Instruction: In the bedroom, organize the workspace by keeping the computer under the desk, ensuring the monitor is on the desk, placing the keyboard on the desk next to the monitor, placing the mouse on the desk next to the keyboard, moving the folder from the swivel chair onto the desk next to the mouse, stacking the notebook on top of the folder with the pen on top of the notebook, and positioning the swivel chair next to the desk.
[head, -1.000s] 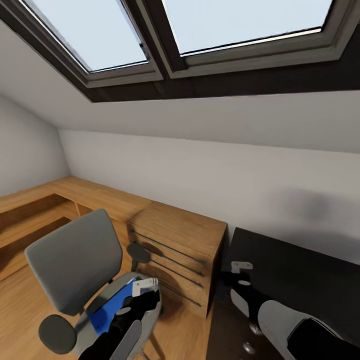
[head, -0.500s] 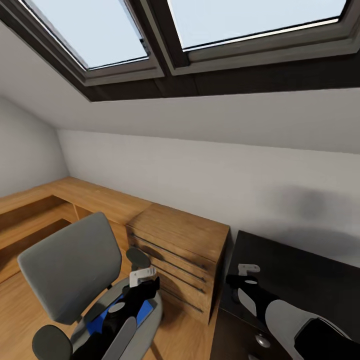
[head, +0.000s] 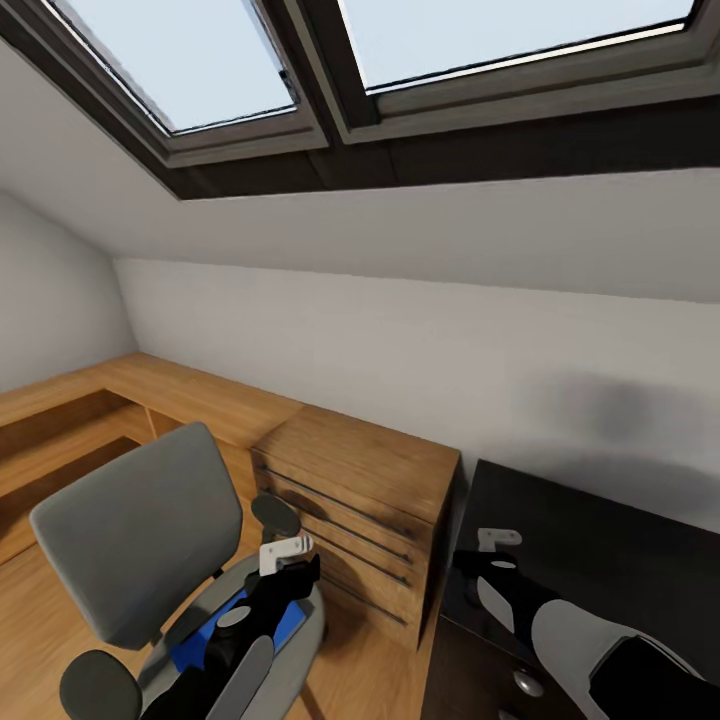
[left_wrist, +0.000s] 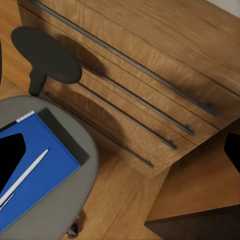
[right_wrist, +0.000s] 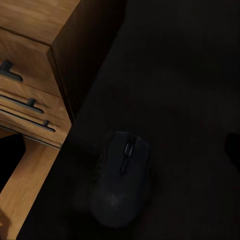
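The grey swivel chair (head: 135, 530) stands at the lower left, turned toward the wooden drawers. On its seat lies the blue folder (head: 290, 622) (left_wrist: 42, 162), and the pale pen (left_wrist: 25, 172) rests on the folder. My left gripper (head: 287, 556) (left_wrist: 120, 150) hangs open just above the seat's far edge, holding nothing. The black desk (head: 600, 540) (right_wrist: 190, 75) fills the lower right. The dark mouse (right_wrist: 122, 182) sits on it near its left edge. My right gripper (head: 492, 552) hovers open over that corner. The computer, monitor, keyboard and notebook are out of view.
A light-wood drawer unit (head: 355, 500) (left_wrist: 150, 75) stands between the chair and the desk, close to the chair's dark armrest (head: 275, 515) (left_wrist: 45, 52). Low wooden shelving (head: 90, 420) runs along the left wall. Sloped ceiling and skylights (head: 200, 70) hang overhead.
My left gripper has lifted a little and moved toward the seat's far edge. The view has shifted slightly, so the chair sits further left. In the last half second almost nothing moved.
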